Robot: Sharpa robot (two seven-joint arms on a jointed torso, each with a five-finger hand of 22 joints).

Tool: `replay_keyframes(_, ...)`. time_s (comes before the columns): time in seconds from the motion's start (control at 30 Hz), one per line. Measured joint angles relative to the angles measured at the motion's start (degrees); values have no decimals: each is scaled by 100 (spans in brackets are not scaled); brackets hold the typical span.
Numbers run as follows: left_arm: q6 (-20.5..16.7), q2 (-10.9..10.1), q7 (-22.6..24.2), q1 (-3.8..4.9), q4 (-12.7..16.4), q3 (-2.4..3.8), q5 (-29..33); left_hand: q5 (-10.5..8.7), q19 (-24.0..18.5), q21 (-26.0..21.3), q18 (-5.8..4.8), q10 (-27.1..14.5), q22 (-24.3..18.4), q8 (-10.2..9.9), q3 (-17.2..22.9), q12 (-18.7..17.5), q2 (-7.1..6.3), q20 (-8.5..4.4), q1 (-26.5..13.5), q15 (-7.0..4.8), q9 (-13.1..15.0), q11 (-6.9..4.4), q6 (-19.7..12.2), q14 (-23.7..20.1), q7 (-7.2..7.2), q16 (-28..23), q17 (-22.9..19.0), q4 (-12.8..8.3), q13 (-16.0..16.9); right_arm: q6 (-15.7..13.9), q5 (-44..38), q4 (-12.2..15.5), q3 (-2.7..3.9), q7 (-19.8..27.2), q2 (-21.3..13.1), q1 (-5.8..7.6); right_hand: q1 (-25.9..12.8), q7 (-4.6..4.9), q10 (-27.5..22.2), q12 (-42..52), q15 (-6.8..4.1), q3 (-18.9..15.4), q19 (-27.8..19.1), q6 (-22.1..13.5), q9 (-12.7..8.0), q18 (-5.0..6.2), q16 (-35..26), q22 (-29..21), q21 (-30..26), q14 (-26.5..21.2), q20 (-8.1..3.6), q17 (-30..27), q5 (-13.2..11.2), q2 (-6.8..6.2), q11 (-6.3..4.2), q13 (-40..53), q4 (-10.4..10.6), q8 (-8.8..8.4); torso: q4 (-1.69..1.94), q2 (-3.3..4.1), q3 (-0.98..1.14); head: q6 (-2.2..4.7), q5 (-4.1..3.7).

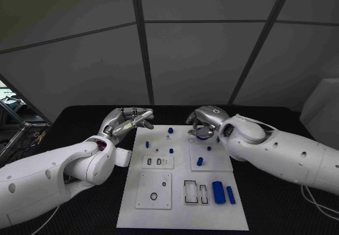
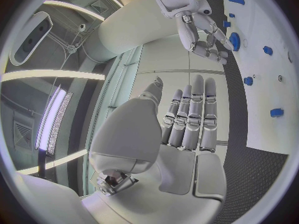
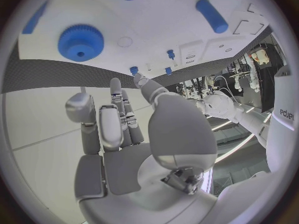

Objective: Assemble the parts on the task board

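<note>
Your inventory: task board point(image 1: 141, 205), white, mid-worktop point(image 1: 282, 215). Blue parts point(image 1: 200, 161) stand on it. Left robot hand point(image 1: 127, 122) at the board's far left corner, fingers straight, empty. Right robot hand point(image 1: 205, 122) above blue gear point(image 3: 81, 42) at far edge, fingers apart, empty.

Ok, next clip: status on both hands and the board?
Left hand open, off the task board's far left corner. Right hand open above the blue gear. Nothing held. Nothing in the way.
</note>
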Motion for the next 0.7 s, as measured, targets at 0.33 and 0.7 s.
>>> replay_keyframes(0.33,31,19,-4,0,-47,0,6,0,0,0,0,0,0,0,0,0,0,0,0,0,0,0,0,0,0,0,1,0,0,247,810,201,78,-285,-613,42,336,-79,807,5550,-121,-1589,793,-202,59,-230,1050,1431,835,-8,-106,1155,470,-78,-97,5872,1032,97,-44,-37,25,36,-8)
replay_keyframes(0.7,58,67,-10,-1,-85,-2,20,0,0,0,0,0,1,0,0,0,0,0,0,0,0,0,0,0,0,0,1,0,0,686,1146,-293,84,-495,-361,62,574,37,1409,6975,-20,-1772,930,-421,90,-318,1217,1774,1005,-10,-9,1155,499,-51,3,6779,1331,200,-40,-19,21,54,-35)
